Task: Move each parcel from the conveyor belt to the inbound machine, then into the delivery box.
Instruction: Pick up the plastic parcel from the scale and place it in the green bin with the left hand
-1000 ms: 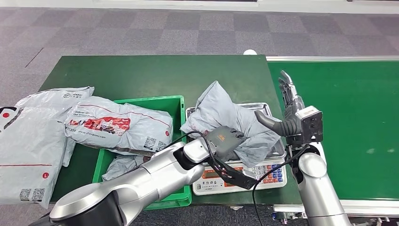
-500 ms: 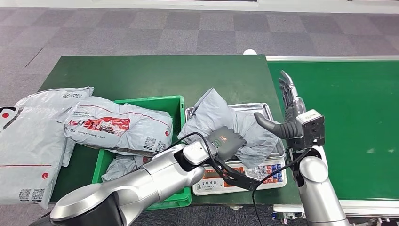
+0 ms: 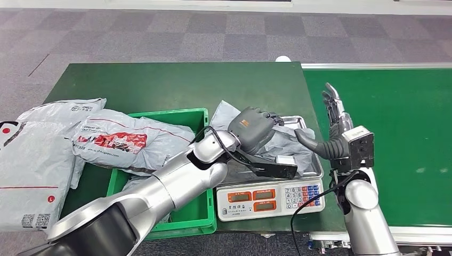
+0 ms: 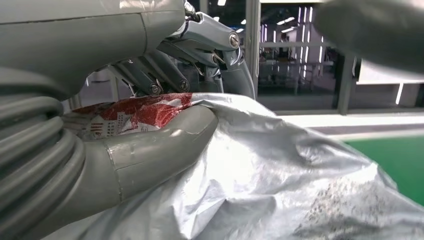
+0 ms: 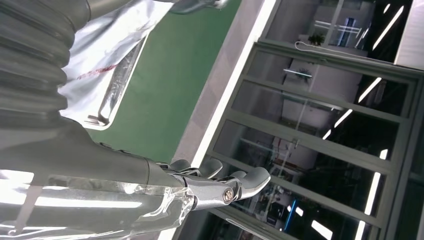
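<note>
Now left hand (image 3: 251, 126) grips grey parcel (image 3: 285, 141) | scale tray (image 3: 315, 169) | right hand (image 3: 335, 109) open

Four parcels (image 3: 130, 143), one scale (image 3: 270, 198), one bin (image 3: 198, 209).

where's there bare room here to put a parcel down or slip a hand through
Free: the green table behind the green bin and scale tray, and the conveyor belt beyond the right hand. Crowded: the tray, under the grey parcel and left hand; the bin, under stacked parcels.
</note>
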